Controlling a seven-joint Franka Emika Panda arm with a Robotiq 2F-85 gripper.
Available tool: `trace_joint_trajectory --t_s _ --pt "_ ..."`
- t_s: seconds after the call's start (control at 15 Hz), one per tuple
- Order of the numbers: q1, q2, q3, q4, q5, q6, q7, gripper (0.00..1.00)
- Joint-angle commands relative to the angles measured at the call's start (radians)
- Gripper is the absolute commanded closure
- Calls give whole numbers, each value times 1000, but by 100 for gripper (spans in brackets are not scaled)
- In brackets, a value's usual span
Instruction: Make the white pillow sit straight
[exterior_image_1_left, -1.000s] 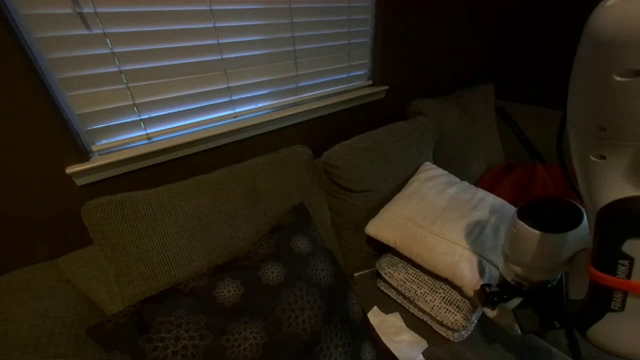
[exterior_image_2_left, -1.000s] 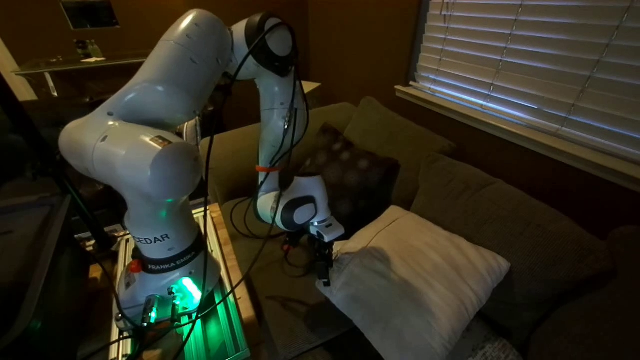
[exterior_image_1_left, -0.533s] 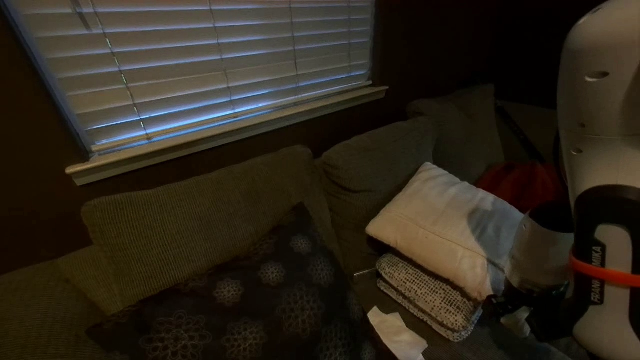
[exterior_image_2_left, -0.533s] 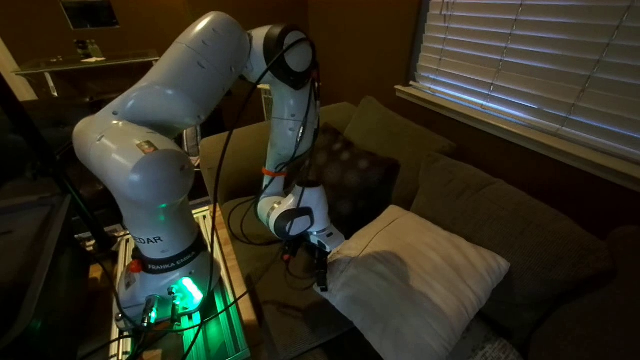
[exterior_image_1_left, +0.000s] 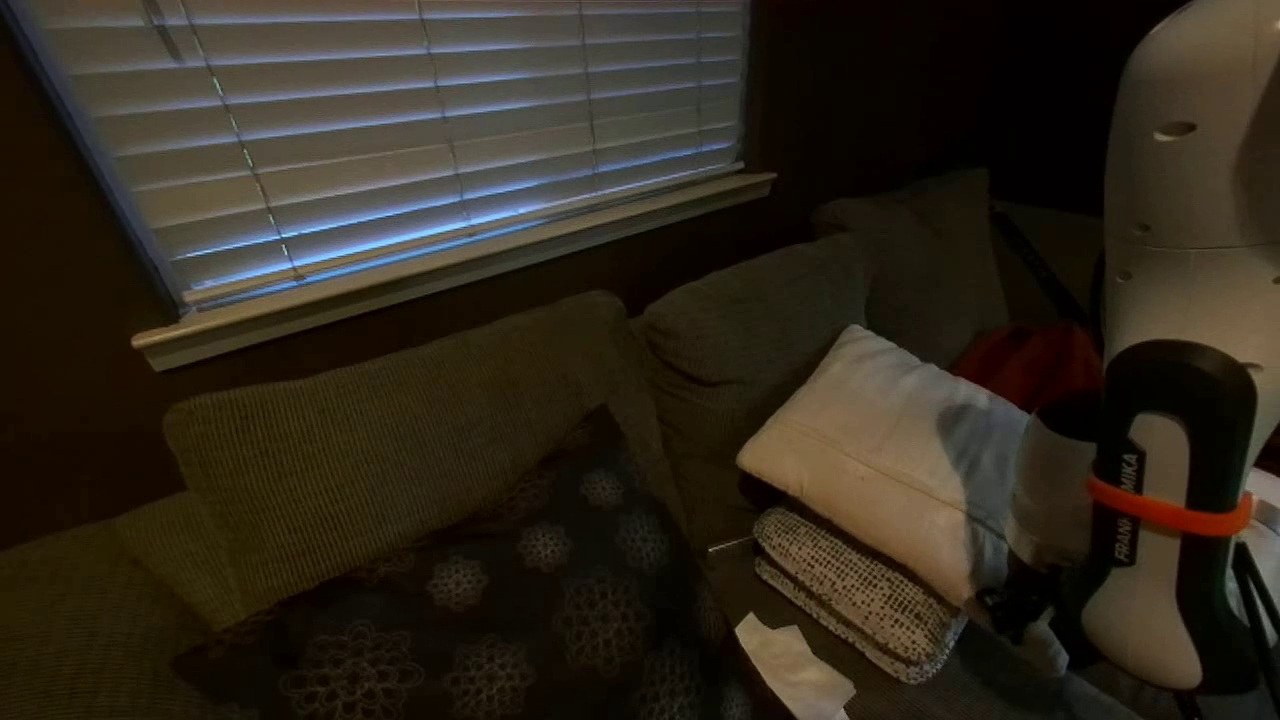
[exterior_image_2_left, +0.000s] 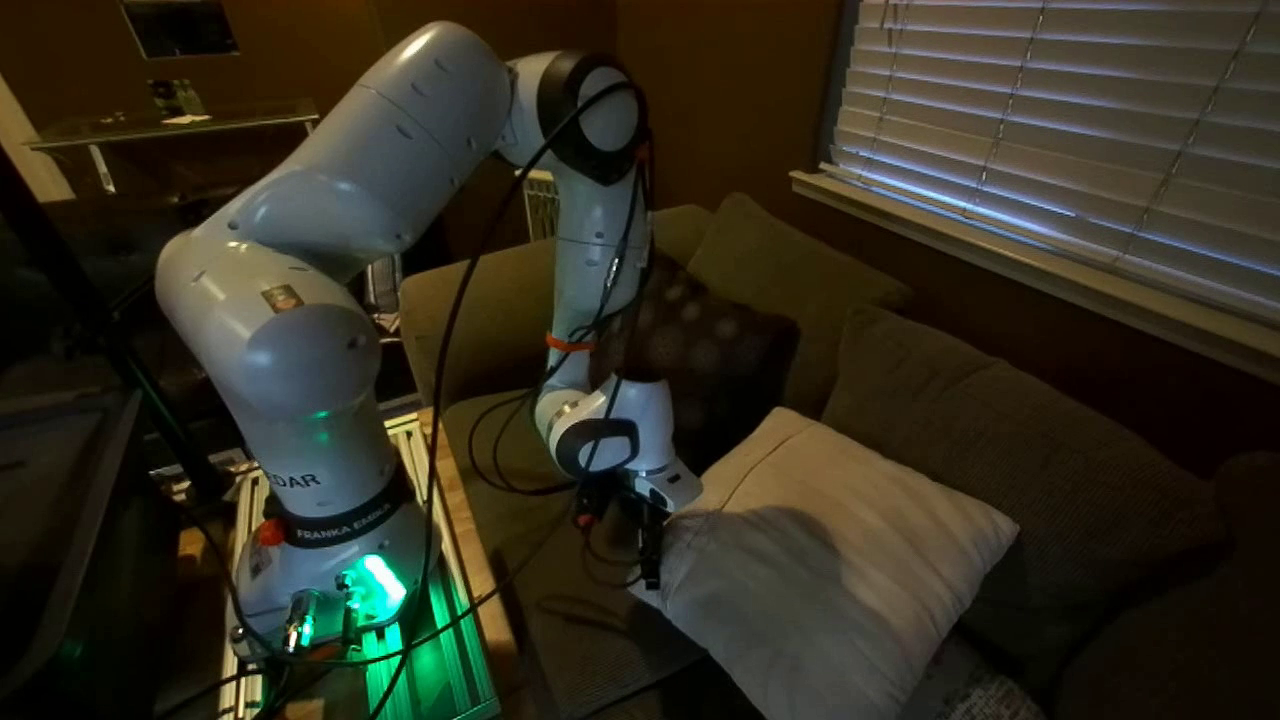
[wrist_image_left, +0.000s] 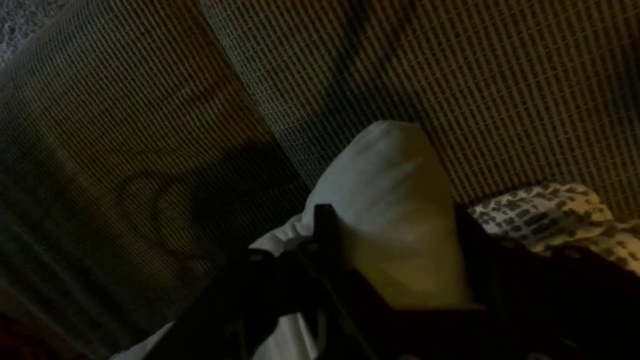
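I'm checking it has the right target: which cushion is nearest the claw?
The plump white pillow: its corner shows inside the claw in the wrist view. The speckled cushion lies outside it, the dark flowered cushion farther off.

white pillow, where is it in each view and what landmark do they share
In an exterior view: white pillow, right of centre, just above the pale spotted cushion.
In an exterior view: white pillow, lower half, right of centre, cut by the bottom edge; pale spotted cushion peeks out bottom right.
Wrist view: white pillow, one corner just right of centre; pale spotted cushion farther right.
Shared landmark: pale spotted cushion.
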Motion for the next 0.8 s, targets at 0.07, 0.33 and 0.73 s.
trace_joint_trajectory --t_s 0.07,0.33,0.73 --pt "75 -98 -39 -51 81 -134 -24 81" --pt "173 -196 -141 -101 68 -280 5 100" --pt "454 -239 -446 -123 -67 -513 137 97"
